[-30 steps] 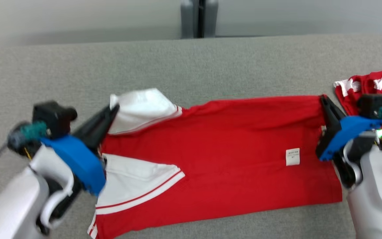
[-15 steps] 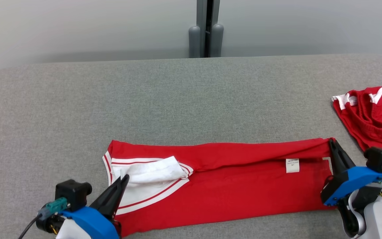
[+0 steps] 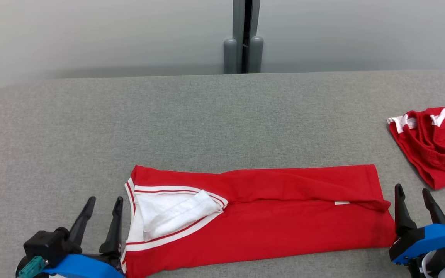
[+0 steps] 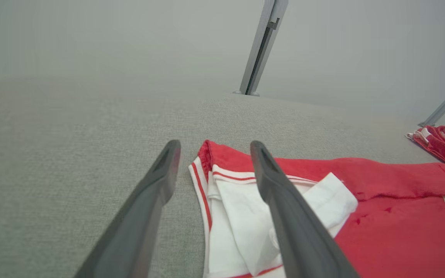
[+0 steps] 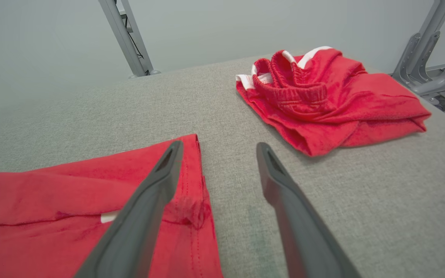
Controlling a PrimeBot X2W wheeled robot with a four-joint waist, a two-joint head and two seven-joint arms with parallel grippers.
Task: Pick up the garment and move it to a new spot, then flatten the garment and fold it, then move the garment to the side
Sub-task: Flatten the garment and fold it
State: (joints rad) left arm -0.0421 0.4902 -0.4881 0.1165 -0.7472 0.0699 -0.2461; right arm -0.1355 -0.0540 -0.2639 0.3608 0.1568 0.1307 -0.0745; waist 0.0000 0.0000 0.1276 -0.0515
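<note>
The garment (image 3: 269, 220) is a red shirt with white, red-striped sleeves, lying folded lengthwise in a long band near the table's front edge. Its white sleeve end (image 4: 245, 224) points left, its hem end (image 5: 191, 185) right. My left gripper (image 3: 104, 202) stands open just off the sleeve end, nothing between its fingers; in the left wrist view one finger (image 4: 280, 208) hangs over the white sleeve. Just past the hem corner my right gripper (image 3: 413, 193) is open too and holds nothing, with its left finger (image 5: 149, 200) over the red cloth.
The work surface is a grey fabric-covered table (image 3: 207, 123). A second red garment (image 3: 435, 143), crumpled with white trim, lies at the far right. A grey metal post (image 3: 243, 38) stands behind the table's back edge against a pale wall.
Both grippers have let go of the garment and drawn back toward the near edge, now open. The top half they carried lies folded over the lower half. The head camera has also shifted.
</note>
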